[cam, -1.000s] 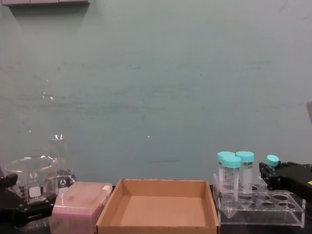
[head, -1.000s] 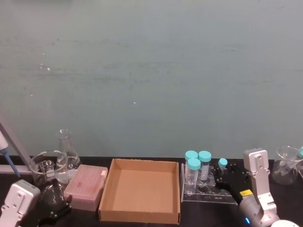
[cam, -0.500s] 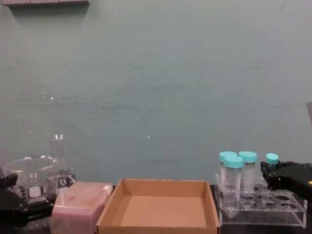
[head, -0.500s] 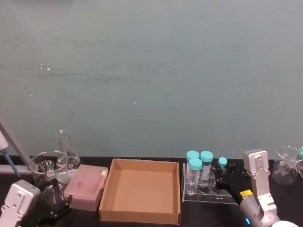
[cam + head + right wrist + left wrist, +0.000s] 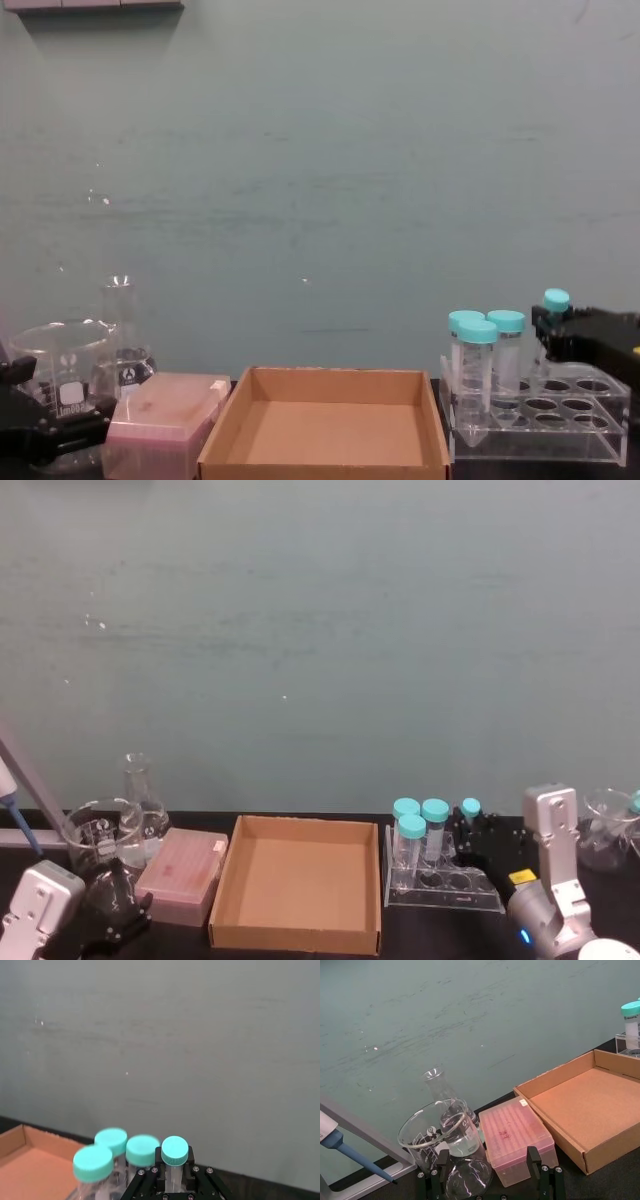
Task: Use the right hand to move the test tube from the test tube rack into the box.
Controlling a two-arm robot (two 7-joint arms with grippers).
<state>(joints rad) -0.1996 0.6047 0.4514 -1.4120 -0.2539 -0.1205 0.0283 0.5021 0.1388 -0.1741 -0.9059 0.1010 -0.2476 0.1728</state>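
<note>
- the right pincer point(image 5: 174, 1175) is at the right end of the test tube rack point(image 5: 540, 430), on the right side of the bench point(image 5: 440, 936).
- its two black fingers point(image 5: 148, 1180) are closed on the test tube point(image 5: 175, 1150), one on each side, just under the small teal cap.
- the test tube is upright, and in the chest view its cap is higher than the caps of the three wider tubes point(image 5: 480, 335) that stand in the left part of the rack.
- the lower part of the tube is hidden behind the pincer, so i cannot tell if the tip is in a hole of the rack or above it.
- the box point(image 5: 295, 936) lies just beside the rack, on its left side.
- a pink plastic box point(image 5: 160, 425), a beaker point(image 5: 60, 370) and a flask point(image 5: 120, 330) stand to the left of the box.
- the left pincer point(image 5: 487, 1175) is parked low at the left front corner of the bench, near the beaker, with its fingers wide apart.
</note>
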